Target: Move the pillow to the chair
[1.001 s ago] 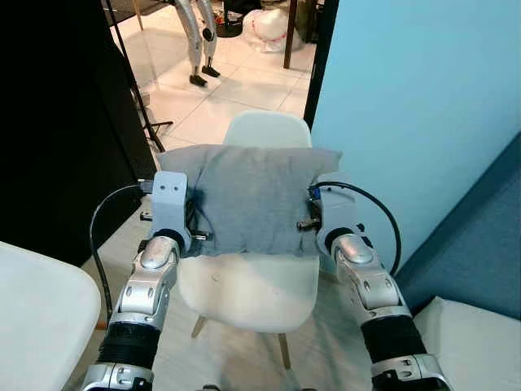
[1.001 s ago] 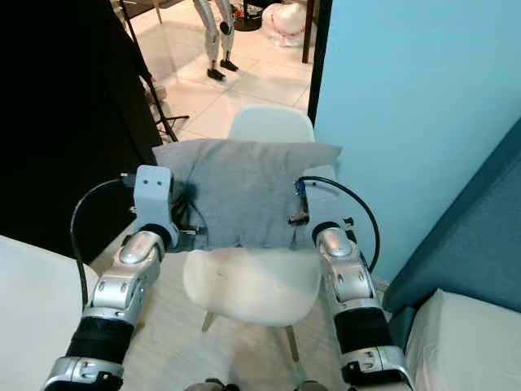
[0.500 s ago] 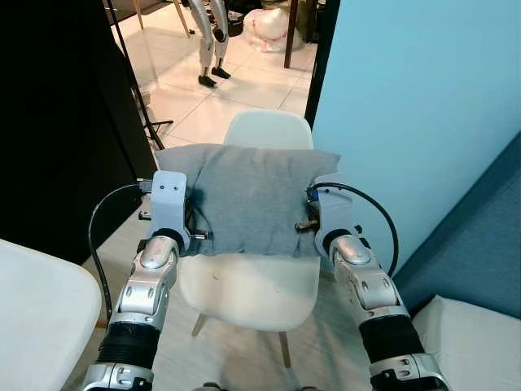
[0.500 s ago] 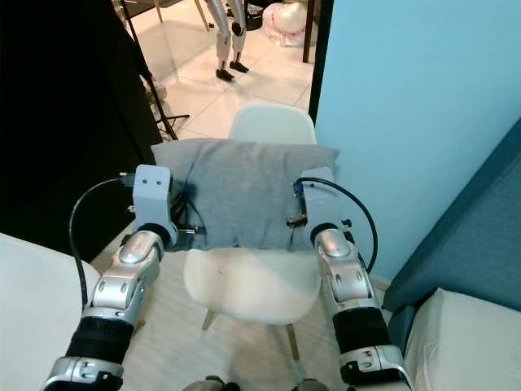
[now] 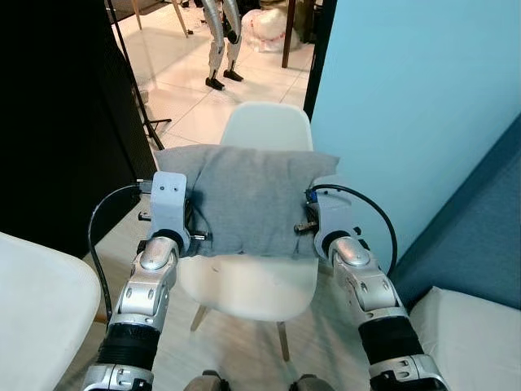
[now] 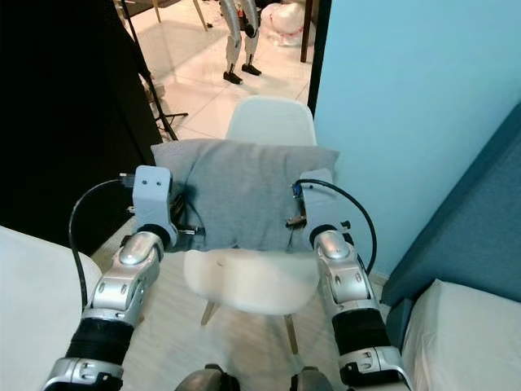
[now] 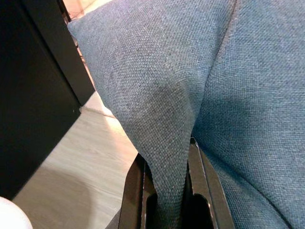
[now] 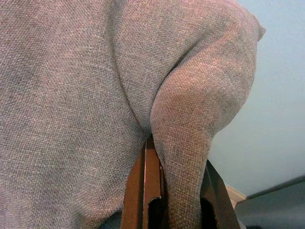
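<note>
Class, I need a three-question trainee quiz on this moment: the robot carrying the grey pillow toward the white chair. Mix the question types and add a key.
1. True or false: the pillow already rests on the seat of the chair.
2. Multiple choice: how is the pillow gripped? A) by the left gripper alone; B) by the right gripper alone; C) by both, each pinching a fold of fabric.
3. Fill in: beyond the chair, on the tiled floor, stand the legs of another ______.

Key: 1 false, it is held in front of the backrest, above the seat; 2 C; 3 robot.
</note>
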Robot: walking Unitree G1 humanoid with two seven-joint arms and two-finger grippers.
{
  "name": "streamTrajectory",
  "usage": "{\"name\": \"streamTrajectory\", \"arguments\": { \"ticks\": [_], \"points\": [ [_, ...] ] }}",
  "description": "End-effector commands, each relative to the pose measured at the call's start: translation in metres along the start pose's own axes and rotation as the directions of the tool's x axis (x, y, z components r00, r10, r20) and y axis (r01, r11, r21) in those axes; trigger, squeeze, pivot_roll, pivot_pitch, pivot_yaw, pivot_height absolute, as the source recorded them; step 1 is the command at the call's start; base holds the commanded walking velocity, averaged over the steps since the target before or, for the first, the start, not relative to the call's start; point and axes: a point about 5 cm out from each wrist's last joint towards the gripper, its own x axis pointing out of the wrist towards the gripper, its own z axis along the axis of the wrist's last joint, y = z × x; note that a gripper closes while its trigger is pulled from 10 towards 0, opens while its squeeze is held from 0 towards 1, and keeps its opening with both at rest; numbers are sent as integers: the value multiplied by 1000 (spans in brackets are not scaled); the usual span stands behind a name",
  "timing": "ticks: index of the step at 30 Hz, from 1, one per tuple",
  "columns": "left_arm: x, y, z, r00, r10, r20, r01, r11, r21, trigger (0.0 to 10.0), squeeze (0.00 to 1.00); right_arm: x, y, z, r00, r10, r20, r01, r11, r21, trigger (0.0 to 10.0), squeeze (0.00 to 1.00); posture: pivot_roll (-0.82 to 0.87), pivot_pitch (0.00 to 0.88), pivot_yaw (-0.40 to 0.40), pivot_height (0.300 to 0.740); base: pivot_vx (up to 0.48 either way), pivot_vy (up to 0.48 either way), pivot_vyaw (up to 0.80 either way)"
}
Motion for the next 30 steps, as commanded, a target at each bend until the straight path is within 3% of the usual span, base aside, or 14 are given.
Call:
{"name": "streamTrajectory", "arguments": {
  "ticks": [1,9,30],
  "points": [
    [-1,-12,7,998,-44,43,43,999,13,10000,0,2,18,13,995,71,63,-70,997,-23,10000,0,22,113,13,647,0,0,0],
    [-1,-11,5,998,-41,38,41,999,14,10000,0,-1,20,10,994,97,48,-99,994,42,10000,0,22,120,15,632,0,0,0],
    [-2,-10,4,999,-36,30,36,999,23,10000,0,2,21,10,995,96,38,-95,995,-22,10000,0,26,124,14,627,0,0,0]
  ]
}}
